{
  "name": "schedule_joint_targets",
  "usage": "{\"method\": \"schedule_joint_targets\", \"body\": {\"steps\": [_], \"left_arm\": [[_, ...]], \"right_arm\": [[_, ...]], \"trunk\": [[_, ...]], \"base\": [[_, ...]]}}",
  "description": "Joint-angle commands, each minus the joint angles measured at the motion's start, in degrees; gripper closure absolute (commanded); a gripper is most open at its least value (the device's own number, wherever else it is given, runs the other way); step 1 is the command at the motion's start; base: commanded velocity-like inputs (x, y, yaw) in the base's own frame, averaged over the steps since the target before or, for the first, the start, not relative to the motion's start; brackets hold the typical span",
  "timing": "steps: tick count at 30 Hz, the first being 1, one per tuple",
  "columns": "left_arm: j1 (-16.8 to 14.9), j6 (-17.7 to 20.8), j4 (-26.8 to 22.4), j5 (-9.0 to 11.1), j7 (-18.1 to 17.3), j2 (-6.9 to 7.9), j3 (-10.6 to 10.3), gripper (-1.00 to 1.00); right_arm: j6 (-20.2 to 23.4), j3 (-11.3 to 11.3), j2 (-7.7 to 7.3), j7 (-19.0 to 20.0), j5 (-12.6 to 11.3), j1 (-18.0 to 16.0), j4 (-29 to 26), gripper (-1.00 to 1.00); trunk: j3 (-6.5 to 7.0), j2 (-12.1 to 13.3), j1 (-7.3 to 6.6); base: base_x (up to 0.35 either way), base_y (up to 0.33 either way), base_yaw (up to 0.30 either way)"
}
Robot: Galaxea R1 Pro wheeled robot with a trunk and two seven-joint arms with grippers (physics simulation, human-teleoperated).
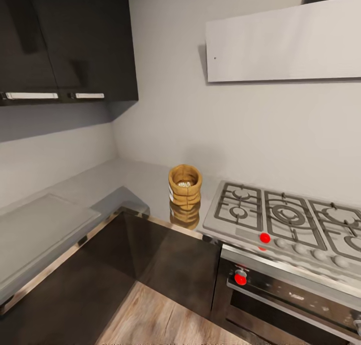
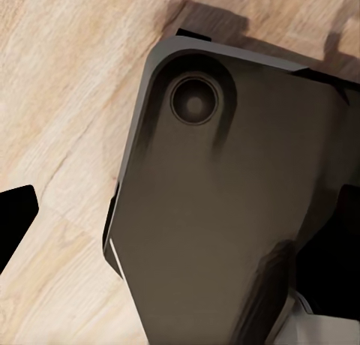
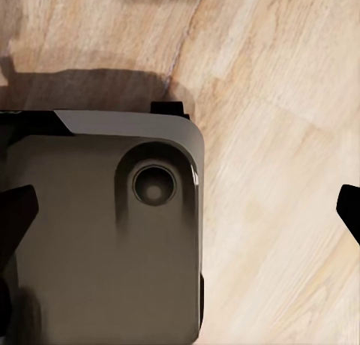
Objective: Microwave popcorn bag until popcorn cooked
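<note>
Each wrist view shows only dark fingertip edges at the frame sides over the wooden floor (image 2: 52,97), so the left hand (image 2: 180,232) looks spread wide, with one black tip (image 2: 16,217) at one edge and a dark shape at the other. The right hand (image 3: 187,210) likewise looks wide, its tips (image 3: 16,214) at opposite edges, and neither holds anything. Below both hands lies a dark grey rounded part of the robot's base (image 2: 217,210) with a round recess in it.

In the head view the popcorn bag (image 1: 185,186) stands upright on the grey glossy bench (image 1: 100,182), just beside the steel gas hob (image 1: 281,220), on the side of the hob toward the corner of the room. Its rolled rim is open and small whitish popcorn (image 1: 185,184) shows inside. The bag's reflection lies on the bench surface in front of it.

The hob carries dark grates and a red knob (image 1: 264,238) at its front edge; under it a black oven (image 1: 296,300) has another red knob. A pale hood (image 1: 283,42) hangs on the wall above the hob, and dark wall cabinets (image 1: 65,39) hang well apart from the hob, over the bench's other wing.

No writing or brand can be read anywhere.
</note>
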Motion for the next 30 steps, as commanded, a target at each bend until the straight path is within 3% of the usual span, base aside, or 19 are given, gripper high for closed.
{"method": "schedule_joint_targets", "body": {"steps": [1,30], "left_arm": [[0.01,-0.07,-0.08,-0.01,0.05,-0.02,0.28,-1.0],[0.01,0.27,-0.08,-0.01,-0.21,0.11,0.26,-1.0]], "right_arm": [[-0.33,-0.09,0.0,-0.13,0.12,-0.07,0.18,-1.0],[-0.42,-0.09,0.0,-0.13,0.12,-0.08,0.18,-1.0]], "trunk": [[-0.15,-0.04,0.0],[-2.81,-0.04,0.0]], "base": [[0.0,0.0,0.0],[0.0,0.0,0.0]]}}
